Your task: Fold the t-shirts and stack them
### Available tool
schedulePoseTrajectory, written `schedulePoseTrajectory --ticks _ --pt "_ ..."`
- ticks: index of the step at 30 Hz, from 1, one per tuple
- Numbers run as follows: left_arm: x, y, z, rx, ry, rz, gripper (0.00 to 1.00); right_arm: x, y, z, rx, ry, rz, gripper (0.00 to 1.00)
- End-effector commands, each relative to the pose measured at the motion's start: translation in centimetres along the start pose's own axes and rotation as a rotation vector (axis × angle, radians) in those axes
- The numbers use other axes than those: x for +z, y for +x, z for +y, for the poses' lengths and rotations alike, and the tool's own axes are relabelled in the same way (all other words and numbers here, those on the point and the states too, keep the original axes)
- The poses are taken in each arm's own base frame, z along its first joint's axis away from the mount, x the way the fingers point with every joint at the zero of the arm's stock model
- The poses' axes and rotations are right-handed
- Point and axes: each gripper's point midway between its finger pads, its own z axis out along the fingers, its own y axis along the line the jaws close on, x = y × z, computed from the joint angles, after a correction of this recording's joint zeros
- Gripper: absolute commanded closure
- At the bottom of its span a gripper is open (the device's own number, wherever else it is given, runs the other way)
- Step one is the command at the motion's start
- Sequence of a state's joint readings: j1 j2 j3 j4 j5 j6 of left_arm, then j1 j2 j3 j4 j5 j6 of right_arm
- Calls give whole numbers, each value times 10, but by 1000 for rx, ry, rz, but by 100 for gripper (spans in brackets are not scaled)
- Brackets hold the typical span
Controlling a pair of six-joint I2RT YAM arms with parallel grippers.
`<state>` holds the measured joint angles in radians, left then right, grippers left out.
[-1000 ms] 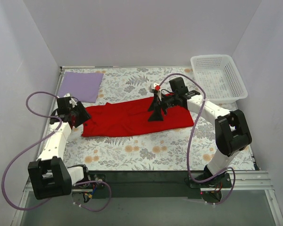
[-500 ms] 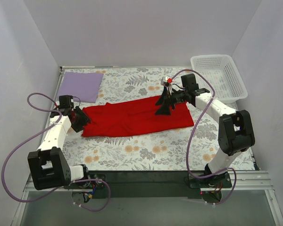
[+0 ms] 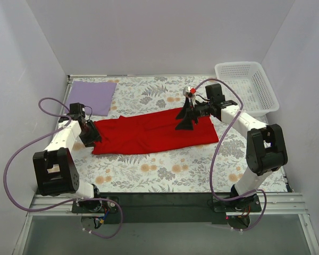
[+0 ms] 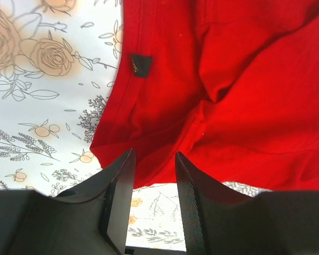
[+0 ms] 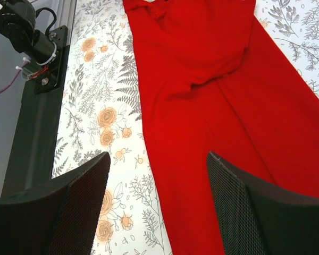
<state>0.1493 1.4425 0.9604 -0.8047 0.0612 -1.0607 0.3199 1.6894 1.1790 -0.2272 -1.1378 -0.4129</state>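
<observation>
Red t-shirt spread on your surface
Left end effector narrow at its left hem; right end effector wide above it.

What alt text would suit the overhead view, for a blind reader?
A red t-shirt lies spread on a floral table, with the robot's left gripper at its left end and the right gripper open over its right half. A folded lavender t-shirt lies at the far left corner, a white mesh basket at far right.
</observation>
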Motion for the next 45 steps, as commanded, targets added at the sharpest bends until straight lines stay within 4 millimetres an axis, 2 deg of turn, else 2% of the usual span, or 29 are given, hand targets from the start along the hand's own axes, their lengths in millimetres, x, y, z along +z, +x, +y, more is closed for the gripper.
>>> schedulePoseTrajectory --ticks 1,8,30,33,34,37,41,44,45 --pt "-5 -2 -4 74 36 14 66 -7 -13 5 -36 -15 -42 20" --pt "-12 -4 -10 97 56 6 64 -8 -11 4 -22 -16 -48 20" --pt "-2 13 -12 84 8 91 69 -23 -11 -4 -5 18 -70 20" --pt "1 16 -11 79 0 107 74 -27 -11 -6 -2 28 -75 20" --pt "2 16 -11 78 -1 110 84 -28 -11 -6 0 31 -76 20" --pt "2 15 -10 75 -8 102 96 -32 -11 -7 -3 48 -77 20" --pt "-3 9 -9 84 -9 69 100 -47 -4 -19 10 145 -52 21" --pt "-7 6 -11 88 0 50 100 -69 13 -38 52 301 30 23" --pt "-7 6 -13 90 11 48 100 -78 28 -44 97 375 90 24"
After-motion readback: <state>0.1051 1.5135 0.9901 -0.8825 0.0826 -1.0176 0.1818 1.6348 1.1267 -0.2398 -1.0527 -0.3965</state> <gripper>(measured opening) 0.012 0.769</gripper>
